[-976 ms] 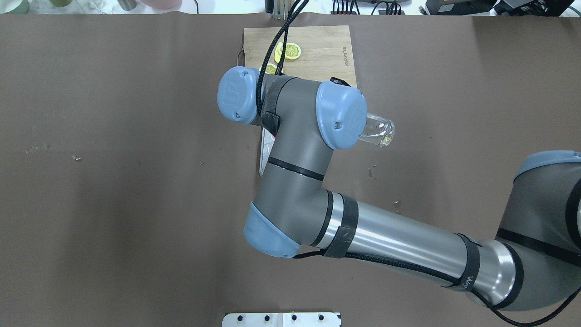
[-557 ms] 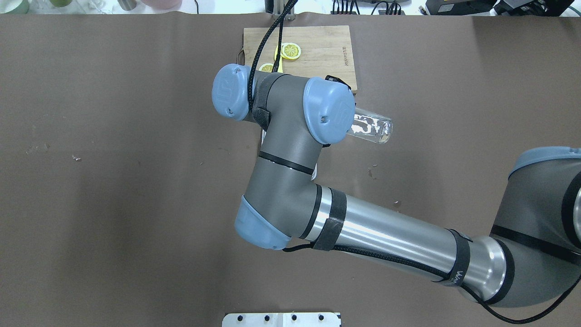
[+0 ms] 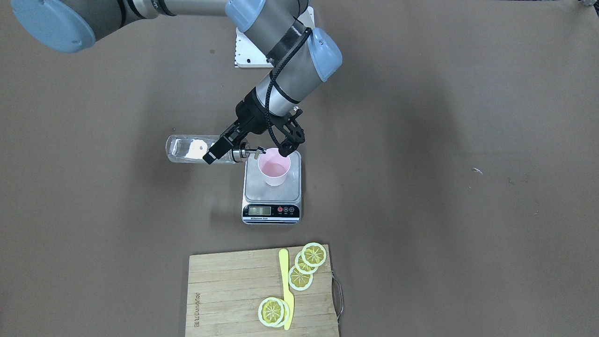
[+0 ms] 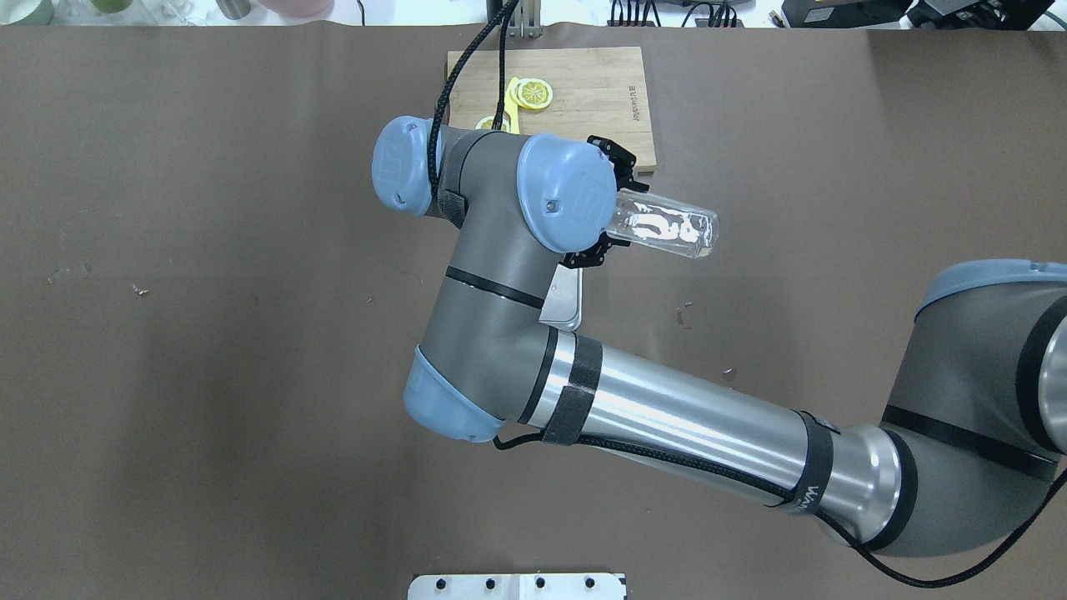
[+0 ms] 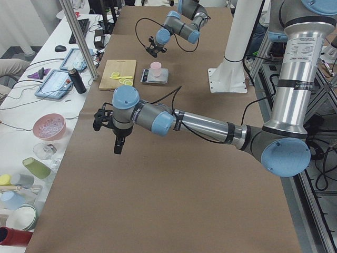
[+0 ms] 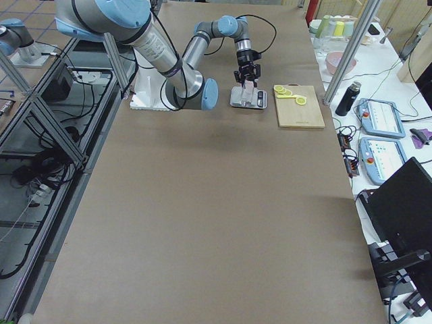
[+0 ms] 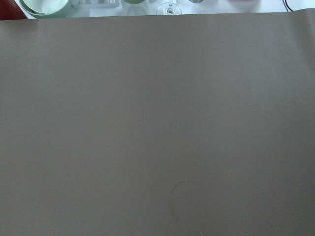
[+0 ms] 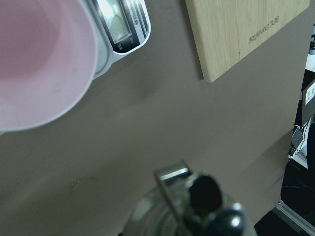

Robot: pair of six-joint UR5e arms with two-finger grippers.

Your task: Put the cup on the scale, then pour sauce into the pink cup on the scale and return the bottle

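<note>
The right arm's wrist has swung toward the robot's left, baring more of the bottle (image 4: pixel 667 227). The right gripper (image 3: pixel 226 146) clamps the bottle near its neck and holds it level, spout at the rim of the cup (image 3: pixel 274 171), which stands on the scale (image 3: pixel 250 188). The left gripper (image 5: pixel 119 146) is parted.

bottle (image 3: pixel 187 149): clear glass, glossy; liquid is seen through it
cap (image 3: pixel 241 153): shiny silver metal
cup (image 3: pixel 274 171): pale pink, smooth, matt
scale (image 3: pixel 255 189): silver-grey metal plate, satin – glossy black front strip
cutting board (image 3: pixel 224 281): bare wood, grain is shown
table cover (image 3: pixel 421 187): brown, matt – paper-like
</note>
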